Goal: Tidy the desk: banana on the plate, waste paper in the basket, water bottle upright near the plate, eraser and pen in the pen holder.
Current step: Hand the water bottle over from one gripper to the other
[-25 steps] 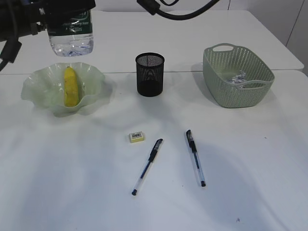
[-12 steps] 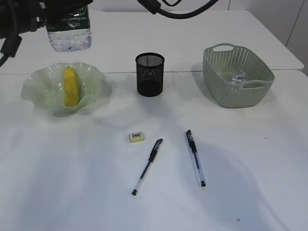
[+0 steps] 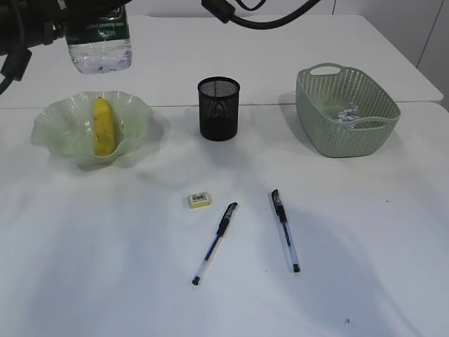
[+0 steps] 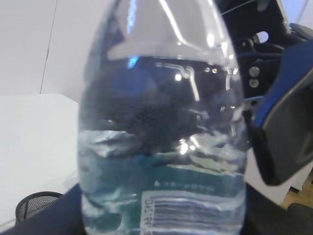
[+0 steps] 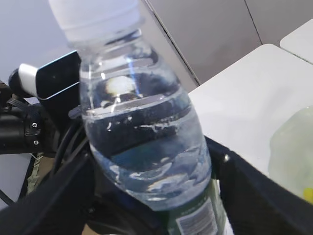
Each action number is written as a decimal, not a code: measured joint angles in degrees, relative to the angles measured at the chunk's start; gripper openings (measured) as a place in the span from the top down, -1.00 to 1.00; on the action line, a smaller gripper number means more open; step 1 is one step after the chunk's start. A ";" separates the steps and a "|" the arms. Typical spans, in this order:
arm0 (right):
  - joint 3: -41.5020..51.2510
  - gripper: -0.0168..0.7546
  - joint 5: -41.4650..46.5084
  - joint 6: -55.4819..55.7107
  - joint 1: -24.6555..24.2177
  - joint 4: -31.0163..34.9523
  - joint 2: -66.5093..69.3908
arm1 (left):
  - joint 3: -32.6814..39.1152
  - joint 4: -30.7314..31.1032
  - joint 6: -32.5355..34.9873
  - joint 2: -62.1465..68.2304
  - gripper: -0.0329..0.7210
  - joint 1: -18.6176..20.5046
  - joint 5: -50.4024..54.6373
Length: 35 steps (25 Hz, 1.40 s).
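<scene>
The water bottle (image 3: 99,43) hangs upright above the plate (image 3: 133,112), gripped by the left gripper (image 4: 161,215); the right gripper (image 5: 151,196) straddles it (grip unclear). Lower it straight beside the plate.

Both arms raised at upper left of the exterior view, left gripper (image 4: 161,215) and right gripper (image 5: 151,196) each with jaws flanking the same water bottle (image 3: 99,43), held aloft
</scene>
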 joint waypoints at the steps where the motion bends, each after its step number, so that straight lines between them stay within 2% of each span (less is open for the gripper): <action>1: 0.00 -0.58 0.00 0.00 0.00 0.00 0.00 | 0.00 0.00 0.11 0.00 -0.10 0.00 0.43; 16: 0.00 -0.58 -2.45 0.04 -0.11 -0.10 0.00 | 0.00 1.73 0.11 0.00 -0.10 0.00 6.24; 29: 0.00 -0.58 -3.59 0.13 -3.62 -2.94 0.00 | 0.00 2.00 0.11 0.00 -0.10 0.00 6.50; 32: 0.00 -0.58 -4.28 0.13 -4.60 -5.80 0.00 | 0.00 2.00 0.11 0.00 -0.10 0.00 6.61; 35: 0.00 -0.58 -4.37 0.13 -5.85 -13.07 0.00 | 0.00 2.00 0.11 0.00 -0.10 0.00 8.89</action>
